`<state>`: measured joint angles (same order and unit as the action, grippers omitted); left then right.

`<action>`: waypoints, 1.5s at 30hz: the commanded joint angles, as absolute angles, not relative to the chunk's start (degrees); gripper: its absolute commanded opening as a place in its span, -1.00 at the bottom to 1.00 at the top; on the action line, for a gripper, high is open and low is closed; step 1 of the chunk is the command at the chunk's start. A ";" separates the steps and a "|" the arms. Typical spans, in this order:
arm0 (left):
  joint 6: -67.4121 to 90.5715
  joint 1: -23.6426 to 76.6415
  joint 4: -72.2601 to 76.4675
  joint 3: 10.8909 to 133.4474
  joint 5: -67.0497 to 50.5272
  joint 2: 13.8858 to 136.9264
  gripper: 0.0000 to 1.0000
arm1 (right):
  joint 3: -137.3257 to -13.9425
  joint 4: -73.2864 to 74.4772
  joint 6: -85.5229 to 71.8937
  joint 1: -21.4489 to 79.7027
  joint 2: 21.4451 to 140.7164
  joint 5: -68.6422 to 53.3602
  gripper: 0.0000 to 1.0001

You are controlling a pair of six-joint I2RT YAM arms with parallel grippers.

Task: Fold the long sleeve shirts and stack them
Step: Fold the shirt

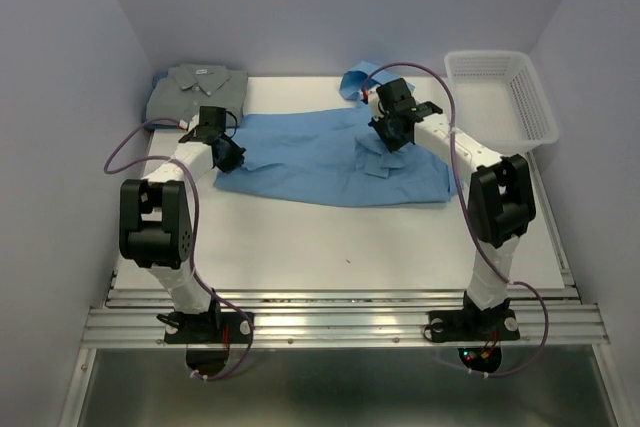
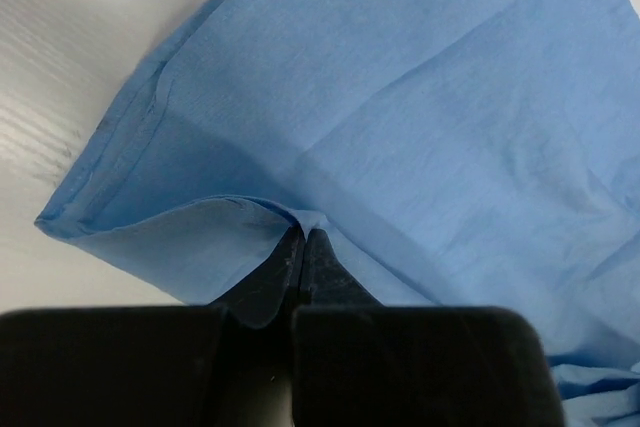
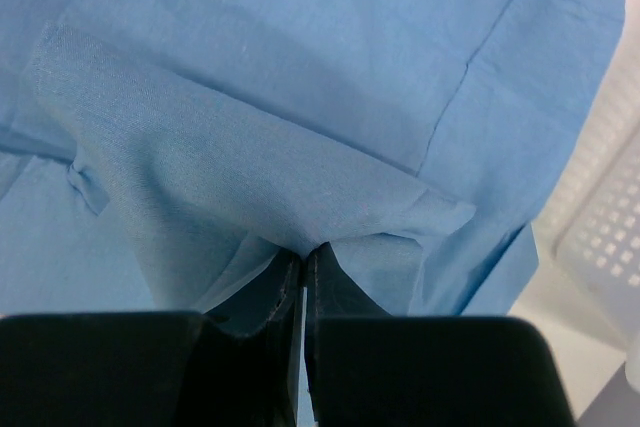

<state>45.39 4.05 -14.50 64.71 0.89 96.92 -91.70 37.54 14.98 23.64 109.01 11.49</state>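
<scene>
The light sky-blue shirt [image 1: 320,157] lies spread across the middle of the white table, one sleeve trailing to the back [image 1: 355,79]. My left gripper [image 1: 228,155] is shut on the shirt's left edge; the left wrist view shows the cloth [image 2: 400,127] pinched between the closed fingertips [image 2: 304,237]. My right gripper [image 1: 388,137] is shut on a fold of the shirt at its right part; the right wrist view shows the cloth [image 3: 250,147] lifted into the closed jaws [image 3: 304,250]. The grey-green shirt [image 1: 197,90] lies folded at the back left corner.
A white plastic mesh basket [image 1: 500,97] stands at the back right, also seen at the edge of the right wrist view [image 3: 610,227]. The bare white table [image 1: 330,247] stretches in front of the shirt. Walls close in at left, right and back.
</scene>
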 commanded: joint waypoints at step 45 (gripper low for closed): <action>41.84 8.96 -8.78 53.28 2.63 100.03 0.97 | -41.67 10.02 -29.97 8.44 89.48 -3.51 1.00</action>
<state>42.61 8.64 -3.77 59.27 0.93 101.01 -47.75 8.80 -27.03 9.80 90.70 -2.52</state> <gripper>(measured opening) 0.985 0.997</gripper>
